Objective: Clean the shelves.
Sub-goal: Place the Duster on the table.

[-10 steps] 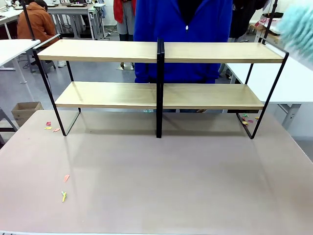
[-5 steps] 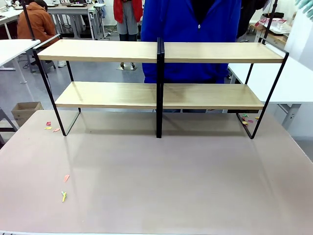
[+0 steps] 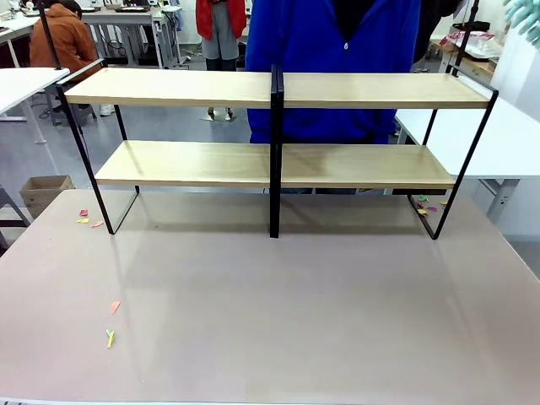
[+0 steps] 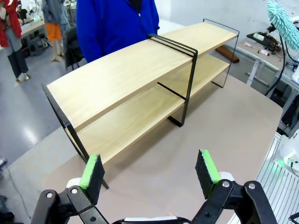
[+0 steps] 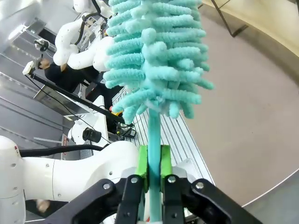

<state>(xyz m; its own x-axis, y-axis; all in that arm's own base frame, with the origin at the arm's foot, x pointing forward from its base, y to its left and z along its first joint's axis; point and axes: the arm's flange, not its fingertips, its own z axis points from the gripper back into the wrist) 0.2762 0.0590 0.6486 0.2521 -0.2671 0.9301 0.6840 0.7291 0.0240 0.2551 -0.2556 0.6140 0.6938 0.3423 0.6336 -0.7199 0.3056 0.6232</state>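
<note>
The shelves (image 3: 278, 126), two long light-wood boards in a thin black frame with a central post, stand at the far side of the grey table (image 3: 278, 312). In the left wrist view the shelves (image 4: 140, 70) run diagonally ahead of my left gripper (image 4: 150, 172), which hangs open and empty above the table. My right gripper (image 5: 154, 170) is shut on the handle of a fluffy teal duster (image 5: 156, 56), held up off the right end of the shelves. The duster (image 3: 525, 17) just peeks in at the top right corner of the front view.
A person in a blue jacket (image 3: 333, 51) stands right behind the shelves. Small coloured paper scraps lie on the table at the left (image 3: 110, 337) and by both shelf feet (image 3: 89, 219) (image 3: 426, 207). White tables flank both sides.
The teal duster has risen and slid right, almost out of the front view. The person behind the shelves has shifted slightly to the right.
</note>
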